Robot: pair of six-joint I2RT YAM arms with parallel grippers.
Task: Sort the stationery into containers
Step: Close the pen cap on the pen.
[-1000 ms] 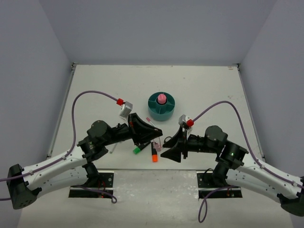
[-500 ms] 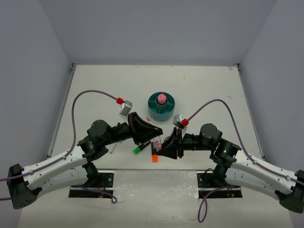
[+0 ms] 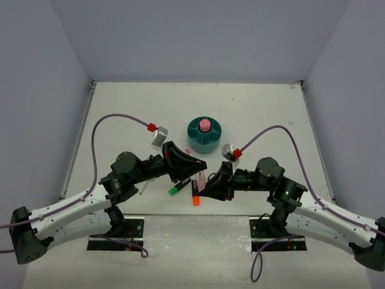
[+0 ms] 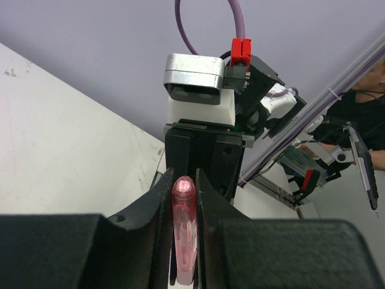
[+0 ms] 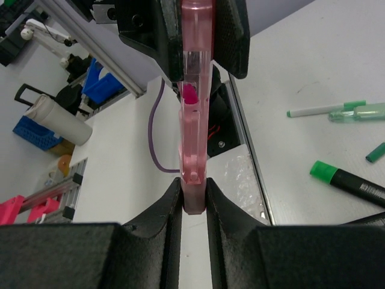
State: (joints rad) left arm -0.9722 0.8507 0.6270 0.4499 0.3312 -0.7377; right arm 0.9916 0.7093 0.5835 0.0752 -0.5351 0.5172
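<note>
The translucent pink plastic highlighter (image 5: 194,120) hangs above the counter, clamped at opposite ends by the left end effector (image 4: 183,180) and the right end effector (image 5: 194,186). The left should release only once the right's hold looks firm.

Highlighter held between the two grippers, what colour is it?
Translucent pink highlighter, clearest in the right wrist view.
</note>
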